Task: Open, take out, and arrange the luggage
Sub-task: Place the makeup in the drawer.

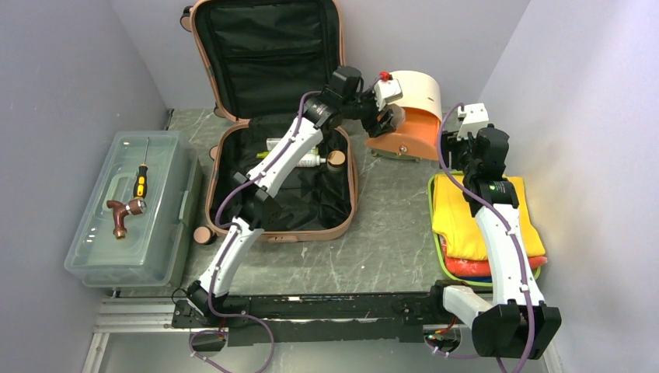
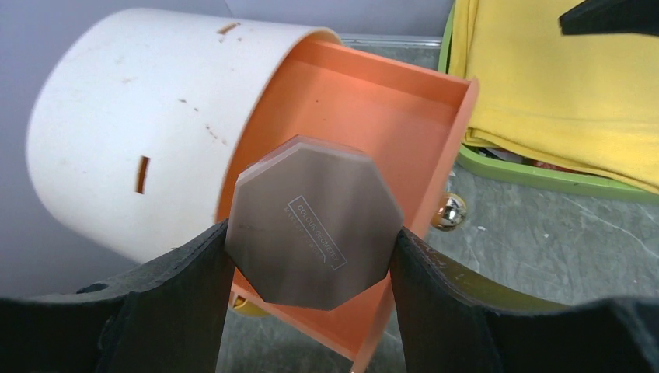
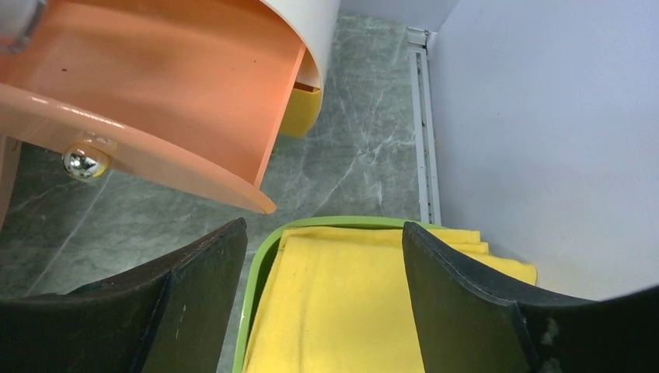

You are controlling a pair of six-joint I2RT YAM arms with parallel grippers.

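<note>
Over the pulled-out orange drawer [image 2: 365, 116], the left gripper [image 2: 309, 256] is clamped on a flat, grey-brown octagonal case [image 2: 315, 210], one black finger pressed against each of its opposite edges. The printed label on its face is too small to read. The drawer sticks out of a white rounded cabinet [image 2: 140, 101], a shiny ball knob [image 2: 450, 211] on its front, with a yellow part [image 3: 299, 109] showing beneath it.

Just right of the drawer front lies the lime-green tray [image 2: 544, 172], with a folded yellow cloth [image 2: 559, 85] on top and a red one [image 1: 474, 268] under it. The right gripper [image 3: 325, 233] hangs over the tray's back left corner, its jaws wide apart and nothing between them, close to the drawer's front lip.

The luggage [image 1: 264, 54] sits on the table [image 1: 388, 233] left of the cabinet, open, its lid upright against the back wall with the black lining showing. The left arm reaches across its lower half, hiding part of the inside; pale bottles [image 1: 309, 161] and a cork-topped jar [image 1: 336, 158] lie there. A small brown disc [image 1: 203, 235] rests beside its near left corner.

Farther left stands a clear plastic bin [image 1: 167, 210], a screwdriver [image 1: 141, 180] and a brown tap-like piece [image 1: 124, 214] on its lid.
</note>
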